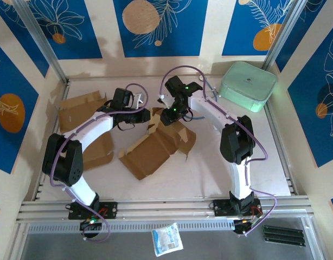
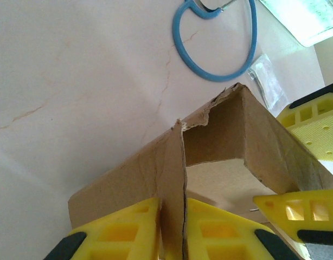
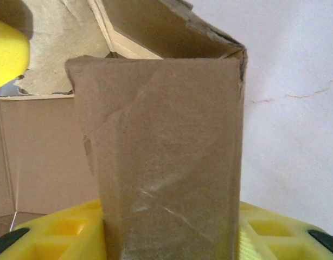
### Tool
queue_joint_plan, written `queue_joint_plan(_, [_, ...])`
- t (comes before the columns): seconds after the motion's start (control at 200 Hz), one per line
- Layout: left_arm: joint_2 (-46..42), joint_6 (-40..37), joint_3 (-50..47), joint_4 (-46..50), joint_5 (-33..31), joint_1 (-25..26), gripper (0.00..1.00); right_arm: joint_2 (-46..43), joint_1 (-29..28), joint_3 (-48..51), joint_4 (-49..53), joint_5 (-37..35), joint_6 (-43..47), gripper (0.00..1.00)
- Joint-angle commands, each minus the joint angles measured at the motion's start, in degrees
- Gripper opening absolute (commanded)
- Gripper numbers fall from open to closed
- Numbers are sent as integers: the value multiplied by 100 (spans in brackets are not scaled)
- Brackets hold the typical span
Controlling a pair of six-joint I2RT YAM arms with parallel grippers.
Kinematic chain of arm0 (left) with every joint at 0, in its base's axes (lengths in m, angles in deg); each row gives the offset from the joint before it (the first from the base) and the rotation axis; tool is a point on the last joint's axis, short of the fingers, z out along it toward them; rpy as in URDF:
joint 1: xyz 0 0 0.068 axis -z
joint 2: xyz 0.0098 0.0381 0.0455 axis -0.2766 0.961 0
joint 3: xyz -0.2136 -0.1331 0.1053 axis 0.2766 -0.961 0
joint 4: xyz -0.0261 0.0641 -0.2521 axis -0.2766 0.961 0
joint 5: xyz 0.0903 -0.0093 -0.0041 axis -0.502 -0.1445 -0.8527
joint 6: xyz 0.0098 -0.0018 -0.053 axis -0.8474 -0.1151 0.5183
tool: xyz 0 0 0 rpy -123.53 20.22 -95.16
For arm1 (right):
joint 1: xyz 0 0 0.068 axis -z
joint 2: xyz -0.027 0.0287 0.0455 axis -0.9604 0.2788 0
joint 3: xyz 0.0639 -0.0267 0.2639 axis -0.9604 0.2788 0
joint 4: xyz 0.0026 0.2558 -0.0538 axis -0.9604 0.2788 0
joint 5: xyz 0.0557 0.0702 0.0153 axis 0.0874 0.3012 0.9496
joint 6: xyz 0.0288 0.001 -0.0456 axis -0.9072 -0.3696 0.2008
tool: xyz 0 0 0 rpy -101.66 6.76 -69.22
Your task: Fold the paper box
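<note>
Your left end effector [image 2: 172, 222] is closed on a torn upright flap of the box [image 1: 155, 149], with its yellow fingers [image 2: 123, 230] pressing on either face. Your right end effector [image 3: 172, 233] is part open around a second, wider flap of the same box, the cardboard loose between its fingers. The box sits mid-table [image 1: 210, 176], between the two arms, and both end effectors meet at its far end. Count one box, two flat cardboard sheets [image 1: 79, 114] by the table's left edge, one green container [image 1: 248, 85] at the far right corner, and one white packet [image 1: 166, 239] beyond the near edge.
</note>
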Motion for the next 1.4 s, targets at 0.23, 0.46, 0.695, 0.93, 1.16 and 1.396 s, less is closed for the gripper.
queue_joint_plan(0.23, [-337,-814,-105,249,-593,99,46,-478,-61,265,-130,-255,18,48])
queue_joint_plan(0.46, [-631,-2268,-47,1213,-1650,99,60,-542,-77,262,-122,-200,18,48])
queue_joint_plan(0.695, [240,-2417,551,1321,-1624,99,60,-483,-102,169,-75,-175,53,48])
queue_joint_plan(0.93, [1037,-2323,1069,1218,-1152,107,46,-510,-105,200,-69,-244,73,48])
queue_joint_plan(1.16, [1340,-1402,1348,1471,-906,169,0,-485,-96,254,-138,-303,-14,47])
queue_joint_plan(1.396, [1348,-34,1552,1448,-848,213,0,-437,-79,236,-157,-314,-113,46])
